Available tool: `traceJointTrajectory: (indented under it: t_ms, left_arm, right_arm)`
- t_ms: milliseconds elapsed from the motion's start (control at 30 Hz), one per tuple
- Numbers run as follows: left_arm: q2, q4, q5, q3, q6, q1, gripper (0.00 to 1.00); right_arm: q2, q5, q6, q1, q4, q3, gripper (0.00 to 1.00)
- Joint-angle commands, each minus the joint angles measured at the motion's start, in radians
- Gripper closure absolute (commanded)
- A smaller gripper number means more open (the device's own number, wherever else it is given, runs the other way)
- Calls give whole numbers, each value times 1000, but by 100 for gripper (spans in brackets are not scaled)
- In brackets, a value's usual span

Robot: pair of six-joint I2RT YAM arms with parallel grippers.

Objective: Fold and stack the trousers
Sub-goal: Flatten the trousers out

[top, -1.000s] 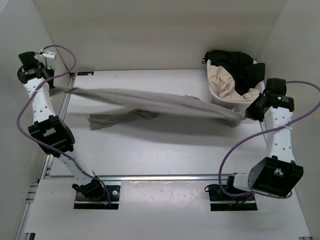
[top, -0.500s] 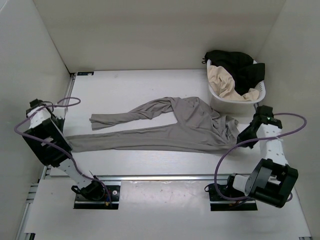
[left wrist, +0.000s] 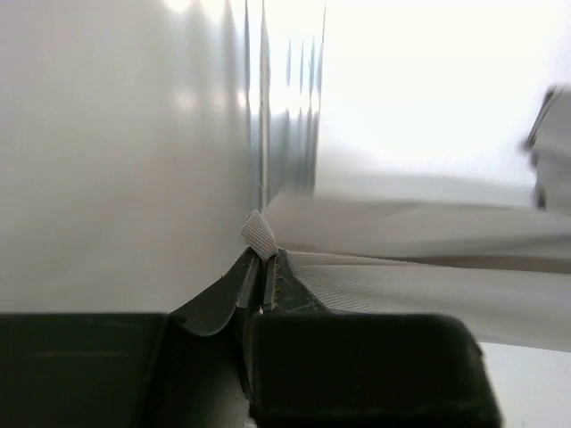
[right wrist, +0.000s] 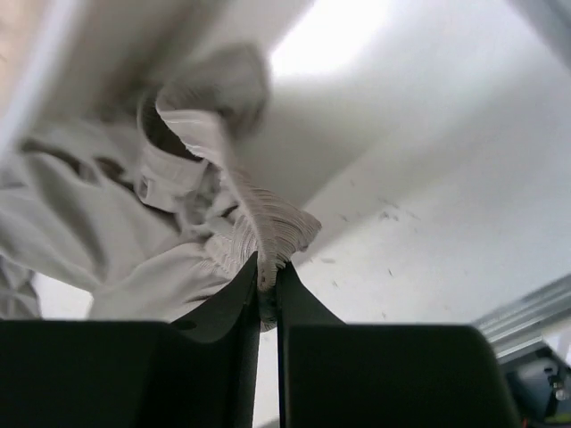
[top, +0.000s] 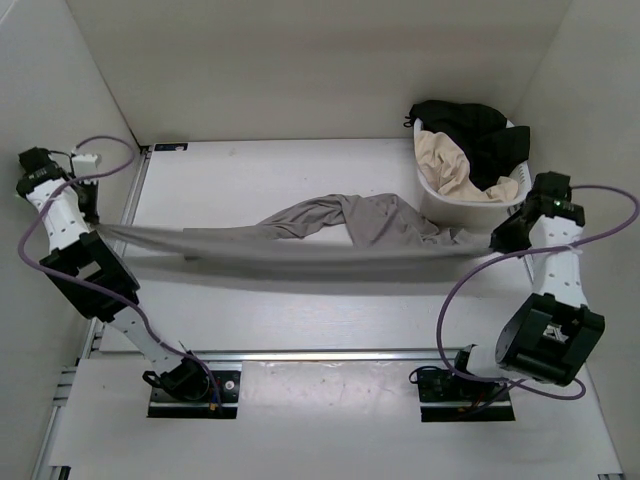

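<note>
The grey trousers (top: 330,240) hang stretched in the air across the table, from left to right. My left gripper (top: 95,228) is shut on a leg's hem (left wrist: 259,234) at the far left. At the right, my right gripper (top: 493,238) is shut on the ribbed waistband (right wrist: 268,227). The second leg (top: 300,215) lies on the table behind the taut one. The waist end (right wrist: 116,223) is crumpled in folds beside the right fingers (right wrist: 227,303).
A white basket (top: 520,185) with black and beige clothes stands at the back right, just behind the right arm. White walls close in on the left, back and right. A metal rail (top: 300,355) runs along the table's near edge.
Both grippers have risen and pulled apart since half a second ago, lifting the trousers partly off the table and drawing them taut. The left arm has swung back toward the far left wall.
</note>
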Motion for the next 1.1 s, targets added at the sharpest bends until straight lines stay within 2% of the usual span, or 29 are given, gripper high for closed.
traceJointTrajectory:
  t_ms: [0, 67, 167, 300, 333, 400, 433, 467, 500, 533, 567, 633, 700, 767, 800, 967, 1067]
  left_arm:
    - [8, -40, 47, 120, -38, -2, 86]
    - [8, -40, 38, 108, -18, -2, 86]
    - [-21, -40, 15, -12, 17, -2, 86]
    - [-79, 59, -25, -252, 49, 22, 86]
    - [-88, 84, -34, -353, 63, 34, 85]
    - [-101, 127, -74, -441, 87, 44, 83]
    - [-101, 141, -83, -501, 88, 65, 79]
    - [-101, 151, -83, -521, 98, 74, 74]
    - [-101, 152, -92, -535, 110, 86, 65]
    - [-101, 152, -92, -553, 111, 108, 56]
    - [-111, 152, -92, -554, 123, 119, 35]
    - [-136, 152, -92, -554, 133, 149, 23]
    - [-171, 142, -92, -554, 146, 149, 13]
    - [-205, 129, -79, -526, 160, 159, 12]
    - [-205, 118, -65, -517, 160, 159, 7]
    - [-164, 118, -47, -448, 129, 105, 5]
    - [-98, 156, -46, -426, 85, 82, 3]
  right_arm:
    - [13, 69, -35, -17, -18, 102, 100]
    - [-23, 80, -35, -17, -29, 103, 100]
    - [-66, 123, -12, -17, -50, 32, 100]
    - [-125, 146, 30, -17, -60, -207, 100]
    - [-125, 146, 30, -17, -35, -309, 100]
    - [-134, 155, 30, -43, -8, -405, 100]
    - [-134, 144, 45, -66, 18, -472, 100]
    - [-134, 135, 45, -66, 18, -473, 97]
    - [-134, 135, 45, -66, 18, -464, 87]
    - [-122, 147, 60, -77, 0, -454, 62]
    - [-122, 158, 61, -77, -23, -430, 52]
    - [-134, 199, 61, -89, -52, -407, 36]
    - [-145, 199, 61, -89, -52, -387, 34]
    - [-166, 216, 61, -58, -78, -364, 34]
    - [-175, 230, 61, -13, -78, -338, 34]
    - [-194, 340, 61, 115, -120, -241, 32]
    - [-169, 293, 61, 126, -110, -220, 31]
